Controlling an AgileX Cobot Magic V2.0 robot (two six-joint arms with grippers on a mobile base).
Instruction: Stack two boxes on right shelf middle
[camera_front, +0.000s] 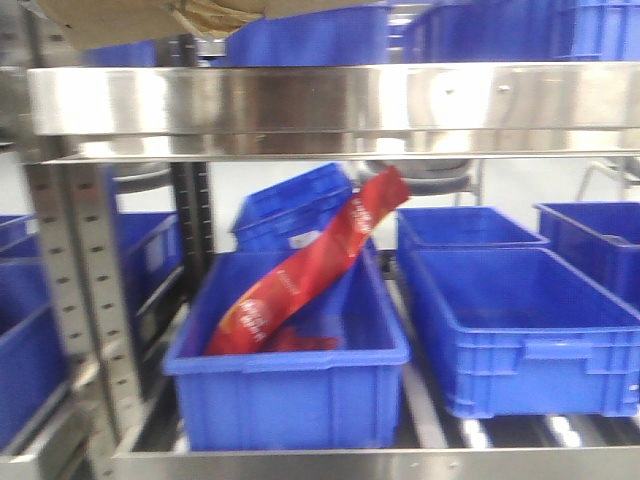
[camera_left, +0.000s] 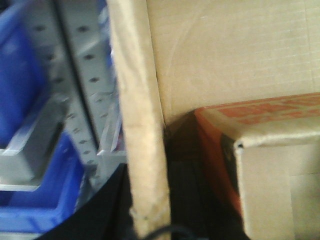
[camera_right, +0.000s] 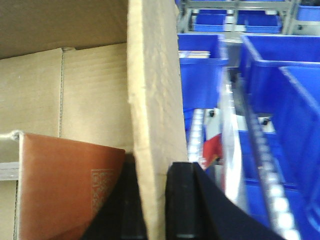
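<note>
Box (camera_front: 130, 20): brown cardboard, at top left above the shelf (camera_front: 300, 100) rail; whether it rests there cannot be told. Right gripper (camera_right: 152, 200): fingers either side of its wall, clenched on it. Left gripper (camera_left: 150, 230): dark blur by the wall, grip cannot be told. Below: blue bins (camera_front: 520, 330), one with a red packet (camera_front: 300, 275).

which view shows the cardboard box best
Right wrist view: the cardboard box wall stands sharp and close, clamped in the right pincer. Left wrist view shows a blurrier wall edge; front view only a brown scrap at the top edge.
</note>
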